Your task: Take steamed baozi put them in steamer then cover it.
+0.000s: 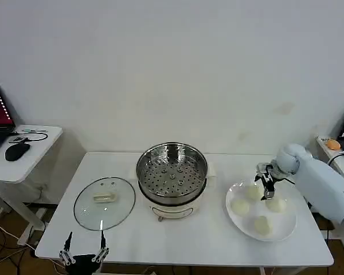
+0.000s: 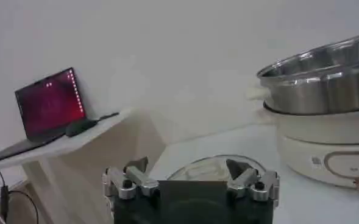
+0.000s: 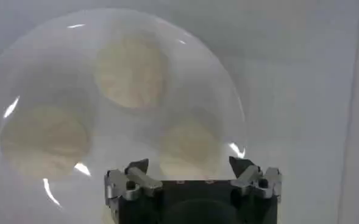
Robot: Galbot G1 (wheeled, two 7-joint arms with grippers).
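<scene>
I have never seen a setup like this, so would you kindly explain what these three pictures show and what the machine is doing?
This is a two-armed robot at a white table. The wide picture comes from its head camera, the other two from cameras on its wrists. In the middle stands a shiny steel steamer basket on a white cooker base, with no buns in it yet. Beside it lies a round clear glass lid. On a white round plate sit four small cream-white steamed buns. The right gripper hovers open over the plate, holding nothing. The left gripper waits open at the table's near edge, by the lid.
</scene>
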